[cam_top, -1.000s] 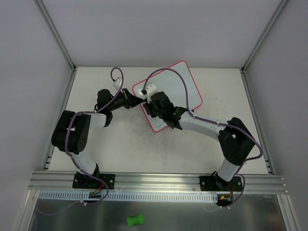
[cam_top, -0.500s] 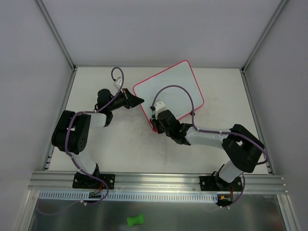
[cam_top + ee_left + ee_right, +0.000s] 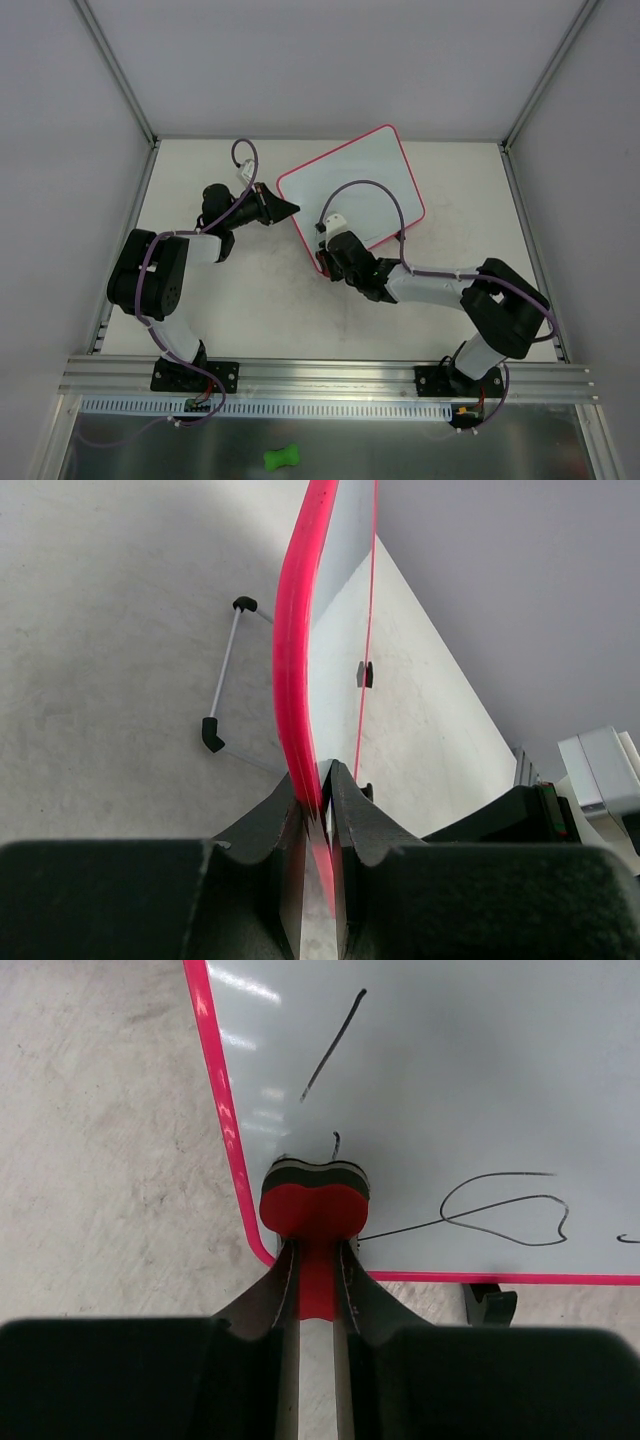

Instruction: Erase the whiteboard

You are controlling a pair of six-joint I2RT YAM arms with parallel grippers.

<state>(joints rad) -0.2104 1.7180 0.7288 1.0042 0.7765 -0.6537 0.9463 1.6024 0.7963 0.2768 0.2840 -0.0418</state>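
One small green bone-shaped piece point(image 3: 281, 458) lies on the metal shelf in front of the rail point(image 3: 330, 372), apart from everything else. Both arm bases are bolted to this rail at the near edge of the table point(image 3: 250, 320).

Open room: a broad bare strip of table runs between the rail and the whiteboard point(image 3: 350, 190). The right arm reaches across it from the near right. Walls close the table on the left, far and right sides.

Right gripper point(image 3: 317, 1260): the jaws pinch the red body of an eraser point(image 3: 315, 1195). Its dark pad is pressed onto the whiteboard at the board's near-left corner, just inside the pink frame. Dark pen marks point(image 3: 500, 1210) lie on the white surface: a loop to the right of the pad, a short tick touching the pad's far side, and a slanted stroke farther on. A black clip point(image 3: 490, 1305) shows just outside the board's near edge.

Left gripper point(image 3: 318, 800): the jaws are pressed onto the pink frame at the board's left corner, one finger on each face. A wire leg point(image 3: 225, 675) with black end caps shows on the table side of the board. Whether that edge rests on the table cannot be told.

Whiteboard position: it sits rotated on the far right half of the table. Its far corner reaches the table's far edge in the top view, and its right corner is well apart from the right edge.
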